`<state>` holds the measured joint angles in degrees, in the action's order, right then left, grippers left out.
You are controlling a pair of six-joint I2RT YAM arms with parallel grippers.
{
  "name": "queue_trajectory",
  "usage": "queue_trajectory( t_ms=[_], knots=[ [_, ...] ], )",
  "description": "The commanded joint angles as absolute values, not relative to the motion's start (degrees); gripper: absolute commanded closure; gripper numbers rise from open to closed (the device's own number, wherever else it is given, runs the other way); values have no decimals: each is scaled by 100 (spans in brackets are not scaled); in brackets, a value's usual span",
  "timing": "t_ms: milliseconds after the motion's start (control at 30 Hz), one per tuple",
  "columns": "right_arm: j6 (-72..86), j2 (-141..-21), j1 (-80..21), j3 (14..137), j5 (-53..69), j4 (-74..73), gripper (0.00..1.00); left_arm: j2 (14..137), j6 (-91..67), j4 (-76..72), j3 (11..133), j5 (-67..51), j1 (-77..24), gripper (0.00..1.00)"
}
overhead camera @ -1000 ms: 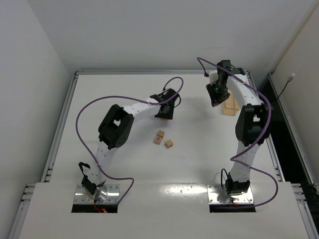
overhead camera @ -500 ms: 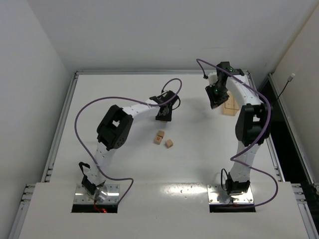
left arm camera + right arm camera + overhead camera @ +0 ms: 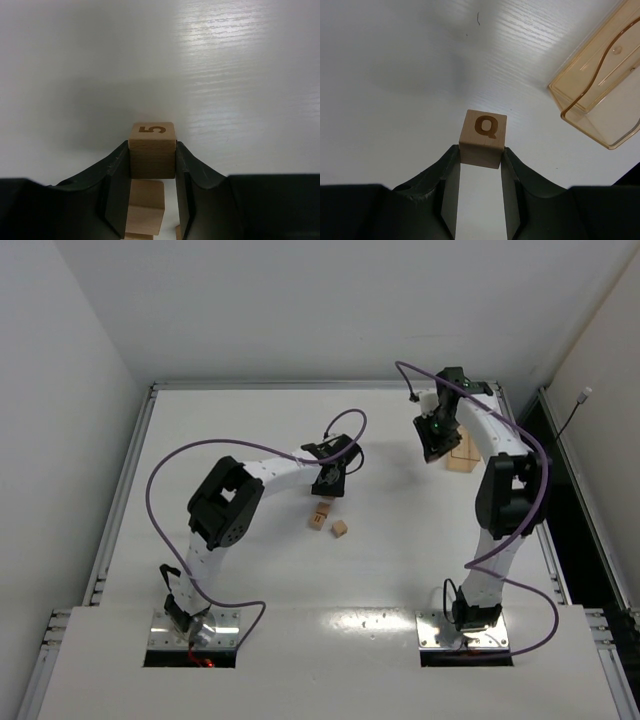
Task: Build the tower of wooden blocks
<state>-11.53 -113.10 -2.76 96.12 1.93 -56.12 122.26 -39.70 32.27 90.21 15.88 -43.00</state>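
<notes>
Two grabs: left end effector [image 3: 152, 167] clamped on the small tan wooden cube marked 5 [image 3: 152, 147], beside the pale wooden cubes [image 3: 145, 205] on the white tabletop [image 3: 225, 75]; I'd square the edges, then release; right end effector [image 3: 480, 167] pinches the tan wooden Q cube [image 3: 482, 137]

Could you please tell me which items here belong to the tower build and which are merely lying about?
Belong to the job:
- the 5 block, gripped in the left tool
- the Q block, gripped in the right tool
- the marked loose block
- the plain block beside it

Just lying about:
- the amber plastic container
</notes>
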Motion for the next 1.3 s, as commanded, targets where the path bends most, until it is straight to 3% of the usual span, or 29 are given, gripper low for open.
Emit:
queue_trajectory(
  t_ms=[0,100,133,200,267,467,767,1000,1133,1267],
  knots=[
    [-1125,-10898,-299,9510,272,-5581,100,11892,-4096,3200,8938,1512,-4368,100],
    [-1125,-10776,-299,9405,211,-5581,100,11892,-4096,3199,8938,1433,-4368,99],
    [-1125,-10775,-299,9404,211,-5581,100,11944,-4096,3199,8938,1433,-4368,89],
    [-1178,-10723,-299,9352,211,-5581,100,11944,-4096,3199,8938,1371,-4368,79],
    [-1178,-10723,-299,9352,211,-5581,100,11997,-4096,3199,8938,1310,-4368,59],
    [-1178,-10723,-299,9352,158,-5581,100,12050,-4043,3146,8991,1152,-4368,31],
    [-1230,-10618,-299,9229,325,-5459,100,11427,-3806,2857,8991,1538,-4535,29],
    [-1485,-10293,-544,8886,246,-4905,100,10566,-3419,2865,9272,2503,-4588,26],
    [-1783,-10345,-861,8947,518,-4834,100,10073,-3357,2917,9193,2619,-4009,18],
    [-2091,-10862,-1352,9693,808,-5140,100,9888,-3235,2971,9044,2505,-2738,15]
  ],
)
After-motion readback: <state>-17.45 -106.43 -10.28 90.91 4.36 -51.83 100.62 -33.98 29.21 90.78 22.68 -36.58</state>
